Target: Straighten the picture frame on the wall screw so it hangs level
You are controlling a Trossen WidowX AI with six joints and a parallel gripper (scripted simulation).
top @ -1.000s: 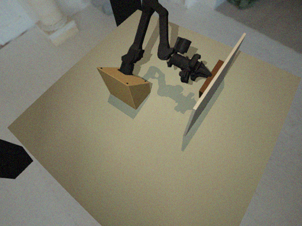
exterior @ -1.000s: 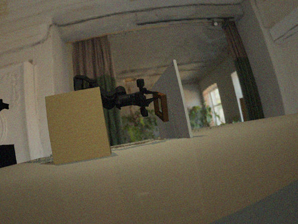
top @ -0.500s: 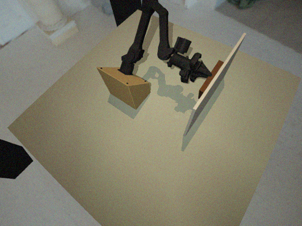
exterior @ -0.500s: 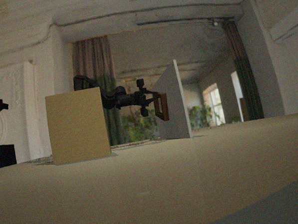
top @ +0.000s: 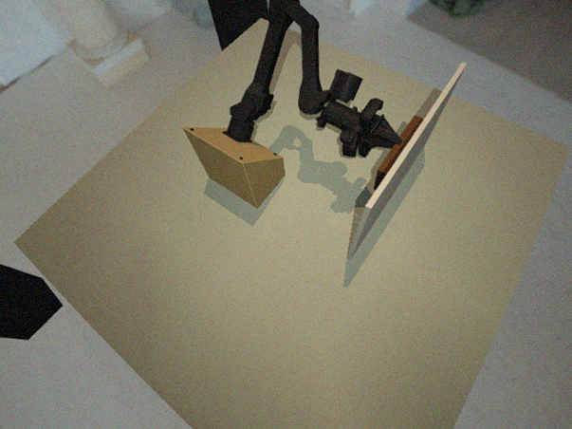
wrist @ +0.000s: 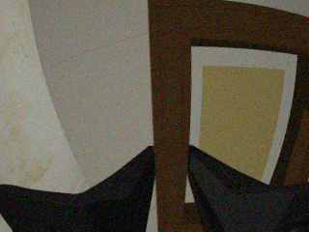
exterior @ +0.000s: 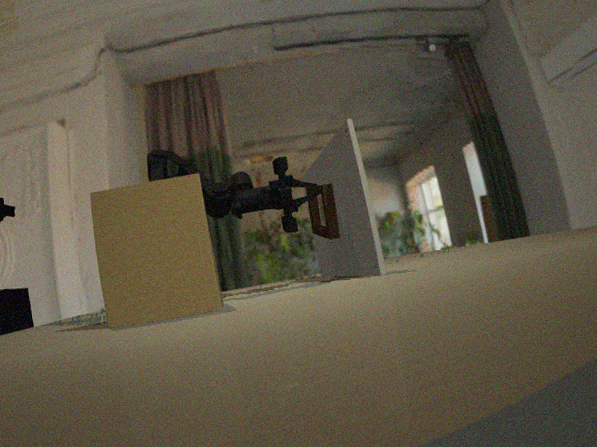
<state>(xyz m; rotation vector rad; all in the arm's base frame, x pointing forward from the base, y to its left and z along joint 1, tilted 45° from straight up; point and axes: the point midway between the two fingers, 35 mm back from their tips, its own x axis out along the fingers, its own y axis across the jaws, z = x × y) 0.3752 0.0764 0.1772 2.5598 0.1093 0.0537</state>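
Pale tan tabletop (top: 299,290) (exterior: 316,375) spreads beneath me, with curtains (exterior: 184,123) and green plants (exterior: 279,248) in the room behind. Nearest of all, in my wrist view, are my own dark gripper fingertips (top: 400,142) (exterior: 319,189), only slightly apart, closed on one side bar of the brown picture frame (top: 383,167) (exterior: 330,211) (wrist: 171,97). One finger is outside the bar, the other within the frame's opening. Inside the brown border I see a white mat (wrist: 243,55) around a yellowish panel (wrist: 241,111). Just beyond, the frame is up against the upright grey board (top: 397,173) (exterior: 346,187) (wrist: 101,97), above the tabletop. The screw is hidden from me, and I cannot tell whether the frame is level. Farther back, my arm (top: 310,59) (exterior: 256,199) reaches over from the wooden block (top: 225,171) (exterior: 155,249).
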